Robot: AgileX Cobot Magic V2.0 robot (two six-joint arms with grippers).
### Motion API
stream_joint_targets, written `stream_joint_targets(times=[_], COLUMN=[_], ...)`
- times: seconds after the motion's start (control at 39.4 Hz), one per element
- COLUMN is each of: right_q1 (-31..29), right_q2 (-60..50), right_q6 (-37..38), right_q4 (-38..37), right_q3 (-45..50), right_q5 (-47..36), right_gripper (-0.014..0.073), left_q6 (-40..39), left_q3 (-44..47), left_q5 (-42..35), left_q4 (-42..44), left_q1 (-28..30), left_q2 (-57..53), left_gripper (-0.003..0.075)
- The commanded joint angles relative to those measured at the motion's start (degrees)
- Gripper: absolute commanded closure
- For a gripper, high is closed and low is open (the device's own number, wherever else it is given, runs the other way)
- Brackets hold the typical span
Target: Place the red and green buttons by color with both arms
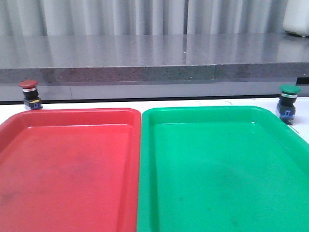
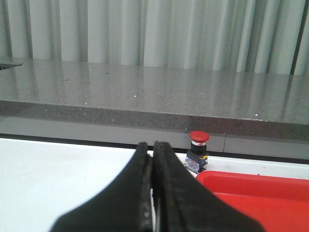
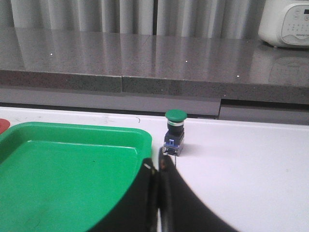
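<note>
The red button [image 1: 30, 94] stands upright on the white table just behind the red tray's far left corner; it also shows in the left wrist view [image 2: 198, 151]. The green button [image 1: 288, 102] stands upright at the green tray's far right corner, also in the right wrist view [image 3: 175, 131]. My left gripper [image 2: 153, 147] is shut and empty, short of the red button and to one side of it. My right gripper [image 3: 158, 165] is shut and empty, just short of the green button. Neither gripper shows in the front view.
A red tray [image 1: 9, 126] and a green tray [image 1: 270, 112] lie side by side and fill the near table. A grey stone ledge [image 1: 145, 58] runs along the back. A white appliance [image 3: 285, 21] stands on it at the far right.
</note>
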Motion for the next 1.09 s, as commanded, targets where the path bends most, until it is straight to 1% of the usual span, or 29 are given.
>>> stream_joint_targets(times=[0.0,0.1,0.18,0.25,0.36,0.41,0.46,0.58,0.71,0.79,0.84,0.86,0.91,0.94,0.99,1.01,1.04,1.07], right_q1=[-0.2,-0.2,-0.2,-0.2,-0.2,-0.2,-0.2,-0.2,-0.2,-0.2,-0.2,-0.2,-0.2,-0.2,-0.2,-0.2,-0.2,-0.2], right_q2=[-1.0,-1.0,-0.9,0.1,4.9,9.0,12.9,22.0,25.2,25.4,25.4,25.4,25.4,25.4,25.4,25.4,25.4,25.4], right_q6=[-0.2,-0.2,-0.2,-0.2,-0.2,-0.2,-0.2,-0.2,-0.2,-0.2,-0.2,-0.2,-0.2,-0.2,-0.2,-0.2,-0.2,-0.2], right_q4=[0.0,0.0,0.0,0.0,0.0,0.0,0.0,0.0,0.0,0.0,0.0,0.0,0.0,0.0,0.0,0.0,0.0,0.0], right_q3=[-0.8,-3.8,-8.0,-13.2,-20.5,-23.7,-25.9,-29.6,-30.4,-30.4,-30.4,-30.4,-30.4,-30.4,-30.4,-30.4,-30.4,-30.4], right_q5=[-4.5,-1.8,2.6,8.4,14.7,16.2,16.6,16.6,16.0,16.0,15.9,15.9,15.8,15.8,15.8,15.8,15.8,15.7], right_gripper=[0.0662,0.0661,0.0661,0.0661,0.0656,0.0652,0.0652,0.0652,0.0651,0.0622,0.0572,0.0529,0.0418,0.0368,0.0220,0.0165,0.0095,0.0048], left_q6=[-0.5,-0.7,-1.2,-1.2,-1.2,-1.1,-0.4,0.7,0.7,0.7,0.7,0.7,0.7,0.7,0.7,0.7,0.7,0.7], left_q3=[1.4,0.7,-2.0,-6.8,-14.1,-17.4,-20.4,-25.1,-26.3,-26.3,-26.3,-26.3,-26.0,-26.0,-26.0,-26.0,-26.0,-26.0], left_q5=[-7.5,-10.0,-8.8,-5.4,3.6,7.8,9.9,10.9,10.5,10.8,11.2,11.3,11.3,11.6,11.6,11.6,11.6,11.5], left_q4=[0.0,-0.1,-1.6,-2.7,-2.7,-2.7,-2.7,-2.7,-2.7,-2.7,-2.7,-2.7,-2.7,-2.7,-2.7,-2.7,-2.7,-2.7], left_q1=[0.0,0.0,0.0,0.0,0.0,0.0,0.0,0.0,0.0,0.0,0.0,0.0,0.0,0.0,0.0,0.0,0.0,0.0], left_q2=[-1.0,-1.0,-0.8,-0.1,4.1,7.9,11.5,19.8,21.9,21.9,21.9,21.9,21.9,21.9,21.9,21.9,21.9,21.9], left_gripper=[0.0740,0.0740,0.0740,0.0740,0.0740,0.0740,0.0740,0.0740,0.0740,0.0737,0.0719,0.0692,0.0612,0.0546,0.0399,0.0305,0.0236,0.0151])
